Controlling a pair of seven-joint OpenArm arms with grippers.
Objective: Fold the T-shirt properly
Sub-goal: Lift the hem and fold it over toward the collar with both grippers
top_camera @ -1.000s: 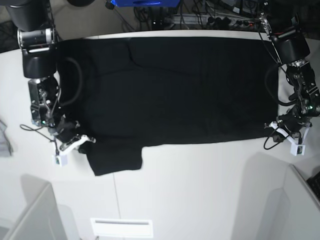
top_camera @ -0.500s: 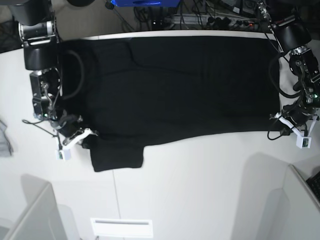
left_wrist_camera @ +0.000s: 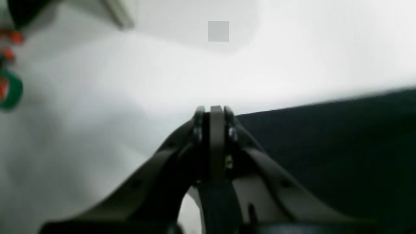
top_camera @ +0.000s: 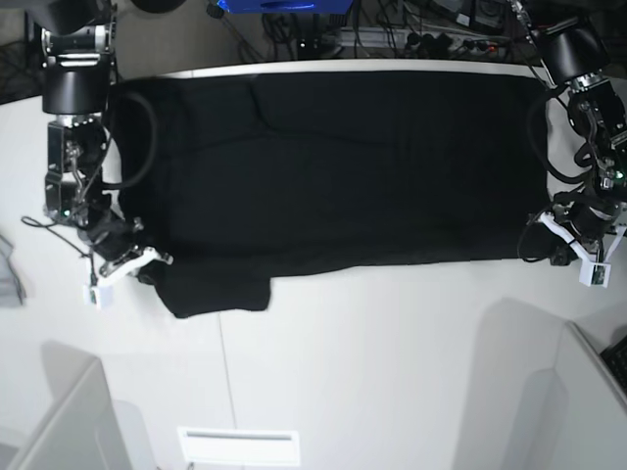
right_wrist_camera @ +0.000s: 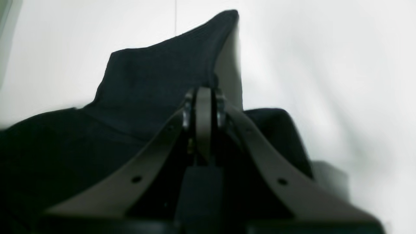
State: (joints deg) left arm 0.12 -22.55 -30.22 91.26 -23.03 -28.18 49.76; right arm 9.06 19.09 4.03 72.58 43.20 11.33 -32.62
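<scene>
While both grippers, left gripper (left_wrist_camera: 213,109) and right gripper (right_wrist_camera: 203,91), pinch the large black cloth T-shirt (top_camera: 333,166), uneven pulling risks a slipped hem or skewed fold.

I worked in a robotics lab: my white table (top_camera: 392,372) sat before tangled cables (top_camera: 431,34) and a blue device (top_camera: 279,6), with white partition panels (top_camera: 59,421) nearby.

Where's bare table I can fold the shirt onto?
Free: the white table in front of the T-shirt, between its near hem and the near edge. Crowded: the shirt's two ends, where the left gripper and right gripper sit.
</scene>
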